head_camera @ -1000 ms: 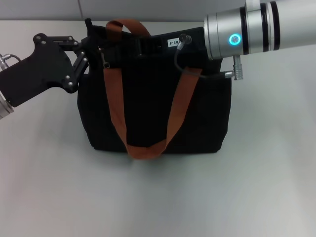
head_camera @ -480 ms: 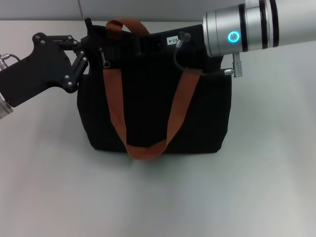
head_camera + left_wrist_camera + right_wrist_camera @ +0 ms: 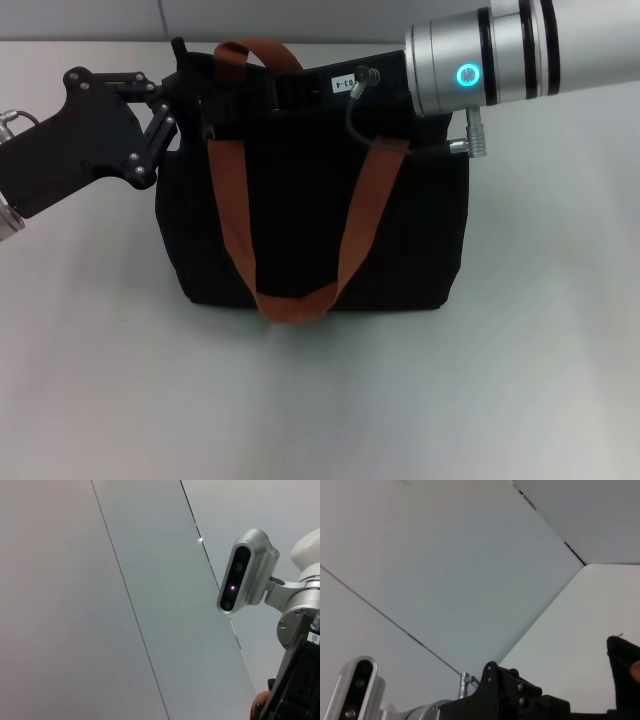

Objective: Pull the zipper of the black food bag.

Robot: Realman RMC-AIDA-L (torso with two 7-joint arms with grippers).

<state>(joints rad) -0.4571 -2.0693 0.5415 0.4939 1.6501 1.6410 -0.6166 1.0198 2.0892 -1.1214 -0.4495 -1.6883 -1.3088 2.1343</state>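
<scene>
black food bag (image 3: 320, 215) upright mid worktop (image 3: 320, 400), orange handles (image 3: 235, 215) draped over front. left pincer (image 3: 188, 92) at bag's top left corner, fingers narrow, seemingly pinching fabric, can't confirm. right pincer in front of bag top, state can't tell. zipper not visible now. tip: left braces corner firm, right draws slider straight along track, w/ steady pull, no lifting bag.

Bright, even overhead light; faint soft shadows, sharp focus, no glare.
</scene>
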